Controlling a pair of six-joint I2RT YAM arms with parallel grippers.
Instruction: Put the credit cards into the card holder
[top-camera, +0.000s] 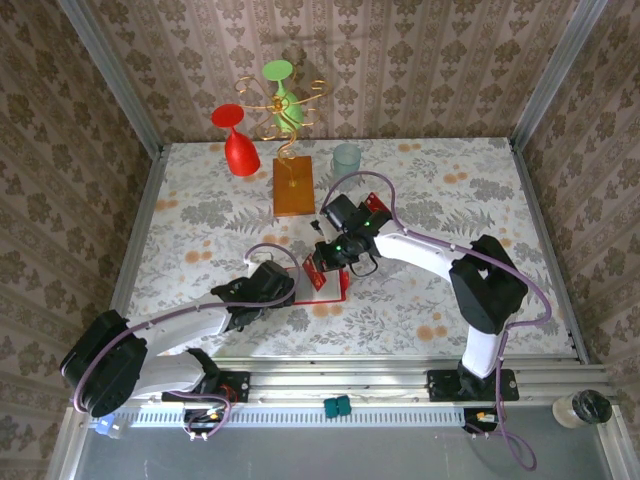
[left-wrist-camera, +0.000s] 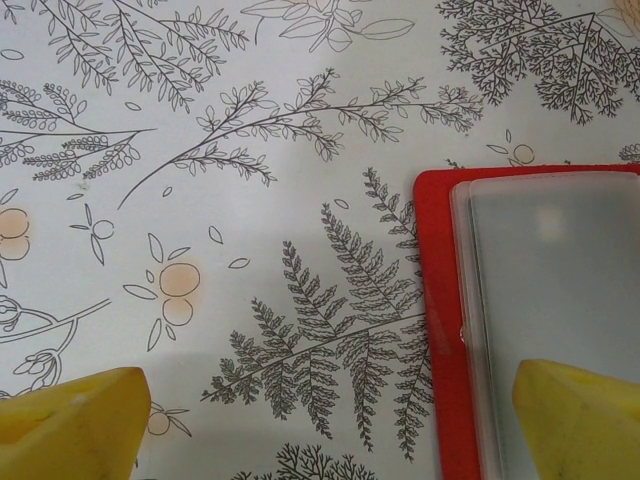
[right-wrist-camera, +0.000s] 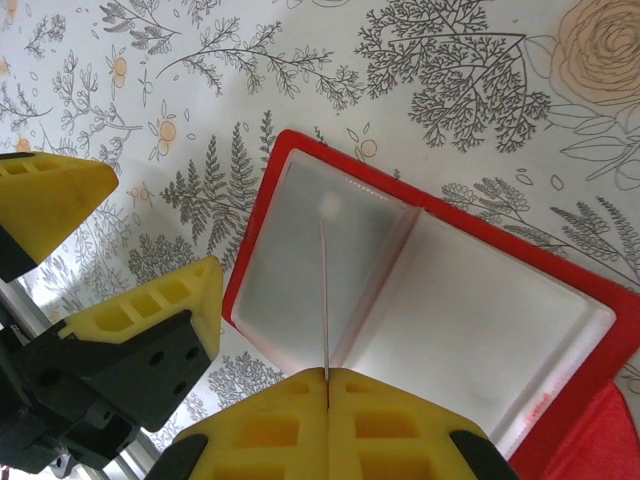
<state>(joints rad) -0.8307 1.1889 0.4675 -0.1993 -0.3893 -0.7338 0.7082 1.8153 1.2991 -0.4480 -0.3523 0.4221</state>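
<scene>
**Now a credit card (top-camera: 313, 272) stands over the open card holder (right-wrist-camera: 480, 330)**

We find the holder lying open and flat near the middle of the flowered table (top-camera: 450, 200), closer to the arm bases than the orange block (top-camera: 293, 186). Its red cover frames two pale clear pockets that meet at a centre fold.

Our right gripper (right-wrist-camera: 328, 385) is pinched fully together on the card. From above, the card shows as a small red rectangle, tilted, at the holder's left part. In the right wrist view we look along its edge: a thin line running up from the seam between the yellow fingers, across one pocket. Whether its far end touches that pocket we cannot tell.

Our left gripper (left-wrist-camera: 320, 425) is spread wide and grips nothing. In its wrist view one yellow fingertip (left-wrist-camera: 575, 415) sits over the clear pocket by the holder's red edge; the other is over bare tablecloth beside it. Whether the first presses on the pocket we cannot tell.
</scene>
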